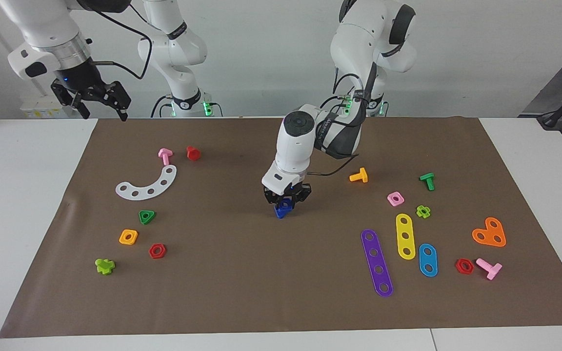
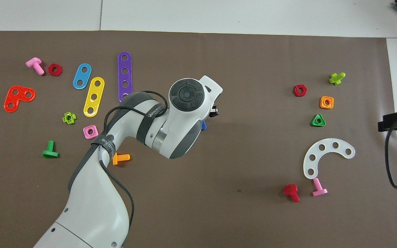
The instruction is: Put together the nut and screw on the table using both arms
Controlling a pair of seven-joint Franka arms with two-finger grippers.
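My left gripper (image 1: 286,201) hangs low over the middle of the table (image 1: 281,292), shut on the dark-blue nut (image 1: 286,204), whose round hole shows between the fingertips. Directly under the nut and touching it is the dark-blue screw (image 1: 279,212), at or just above the mat; I cannot tell whether the two are joined. From overhead the left arm's wrist covers them, and only a sliver of blue (image 2: 203,125) shows. My right gripper (image 1: 104,113) waits open and empty, raised above the table's edge by its own base; overhead it shows only as a black tip (image 2: 396,121).
Toward the right arm's end lie a white curved strip (image 1: 148,184), a pink screw (image 1: 165,156), a red screw (image 1: 193,153), a green triangular nut (image 1: 147,216), an orange square nut (image 1: 128,237). Toward the left arm's end lie a purple strip (image 1: 377,262), a yellow strip (image 1: 405,236), a pink square nut (image 1: 395,198), an orange screw (image 1: 359,176).
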